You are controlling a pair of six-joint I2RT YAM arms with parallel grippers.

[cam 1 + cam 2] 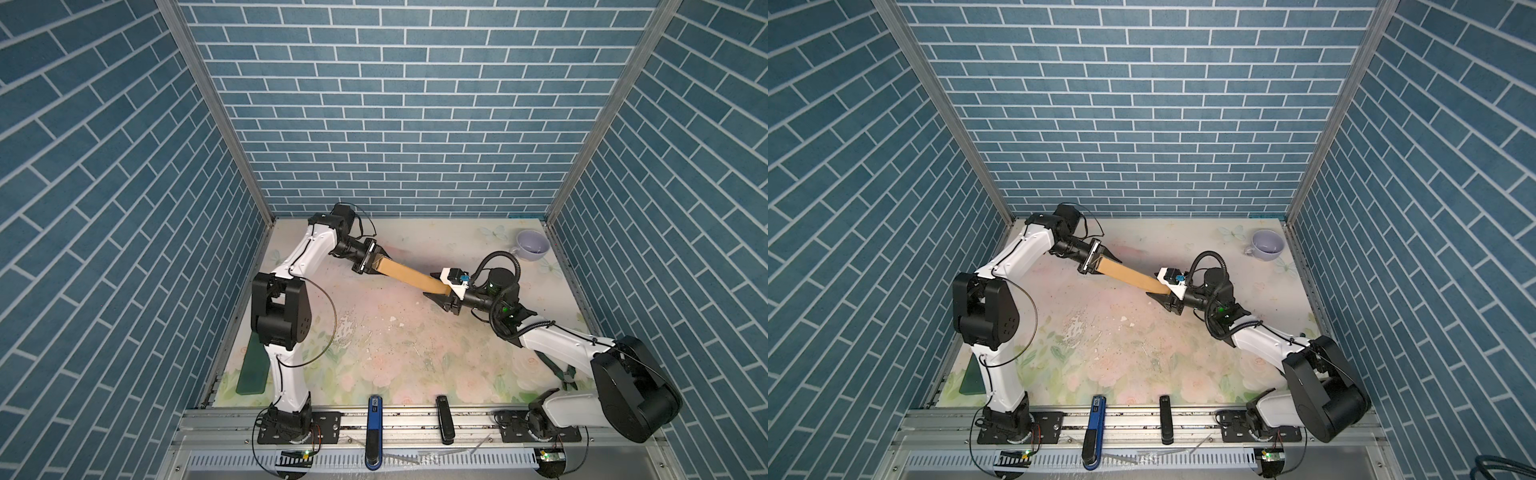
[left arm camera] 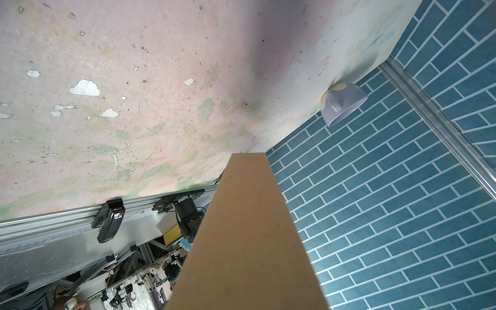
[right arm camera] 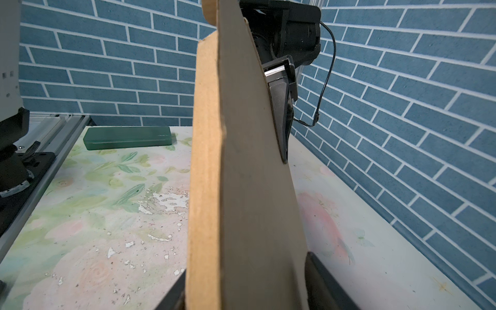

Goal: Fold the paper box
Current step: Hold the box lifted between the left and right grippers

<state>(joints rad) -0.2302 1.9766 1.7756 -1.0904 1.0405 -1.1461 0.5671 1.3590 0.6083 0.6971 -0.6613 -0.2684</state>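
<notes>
While pinching the box [image 1: 409,274] at one end with the left gripper [image 1: 380,262] and closing the right gripper [image 1: 430,284] on the other, edge-on in the air above the table [image 1: 374,332], move both together. Avoid twisting or bowing the cardboard. Probably best to lower it flat before pressing any flap or tab home. Cup [image 1: 534,247] at back right corner: apparently empty. Green case [image 1: 251,370] near front left edge: closed, contents hidden. Box interior: hidden too.
</notes>
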